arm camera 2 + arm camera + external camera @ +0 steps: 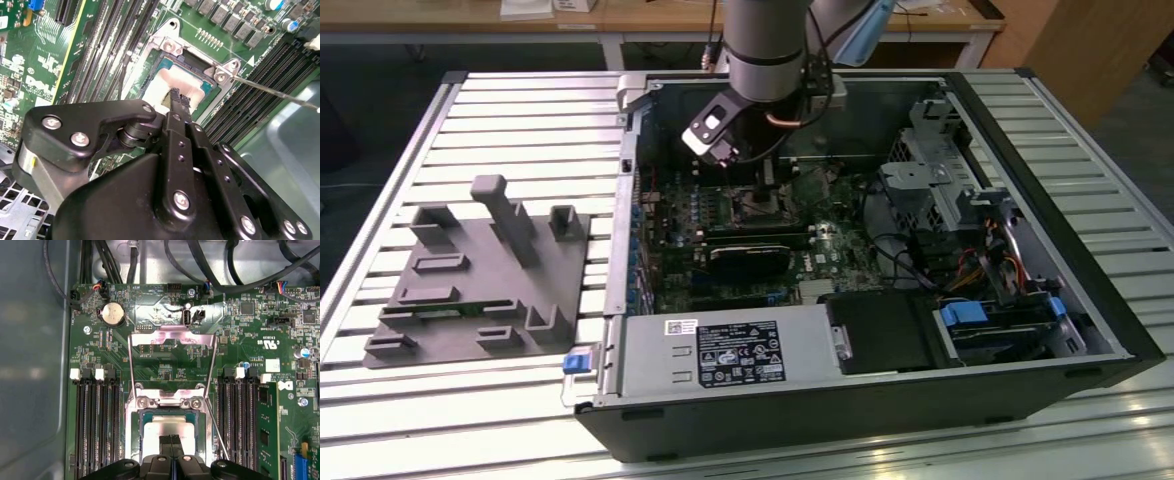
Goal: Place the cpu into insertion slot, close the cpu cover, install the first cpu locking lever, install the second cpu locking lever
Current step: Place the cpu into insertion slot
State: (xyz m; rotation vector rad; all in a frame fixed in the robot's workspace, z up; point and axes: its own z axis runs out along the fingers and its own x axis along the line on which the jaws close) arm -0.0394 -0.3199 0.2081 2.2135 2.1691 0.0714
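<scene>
two printed labels point(736, 353), jaws together over the cpu point(156, 430)

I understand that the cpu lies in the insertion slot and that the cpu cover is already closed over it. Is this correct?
Not fully. The cpu does lie in the insertion slot, but the cpu cover is not closed over it. It stands open, raised away from the chip, whose silver top is bare. The first wrist view shows this.
</scene>
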